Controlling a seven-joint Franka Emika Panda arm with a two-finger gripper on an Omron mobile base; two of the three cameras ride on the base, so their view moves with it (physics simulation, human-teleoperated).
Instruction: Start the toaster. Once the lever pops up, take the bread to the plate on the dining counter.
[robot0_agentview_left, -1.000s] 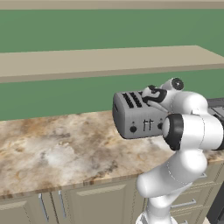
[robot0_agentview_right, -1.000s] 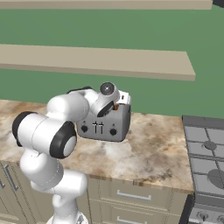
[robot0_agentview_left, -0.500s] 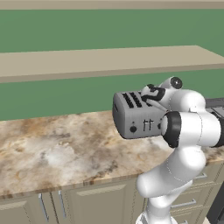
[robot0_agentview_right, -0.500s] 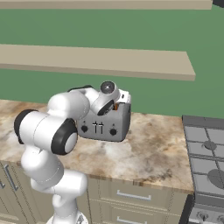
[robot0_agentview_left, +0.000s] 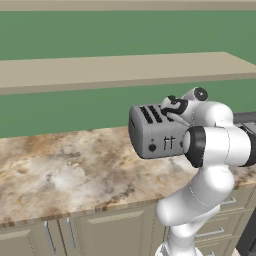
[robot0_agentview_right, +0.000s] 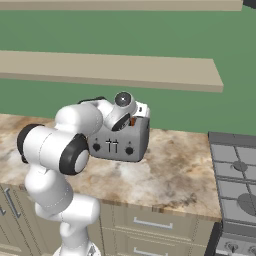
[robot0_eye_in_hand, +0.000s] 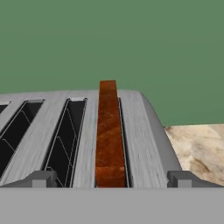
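Standing upright, bread (robot0_eye_in_hand: 108, 135) fills toaster's (robot0_eye_in_hand: 135, 127) rightmost slot.

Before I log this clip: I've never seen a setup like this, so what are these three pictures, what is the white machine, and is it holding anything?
The white machine is a robot arm on a driving base, in a rendered kitchen. Two pictures come from cameras on the base, behind the arm to its left and right. The third comes from a camera on the hand, looking along the gripper. On the marbled counter stands a grey four-slot toaster. Beside it, to the right, is a stove. The hand view looks down on the toaster's slots: a brown slice of bread stands in one, and the gripper's jaws are spread to either side of it, open. Nothing is held yet.
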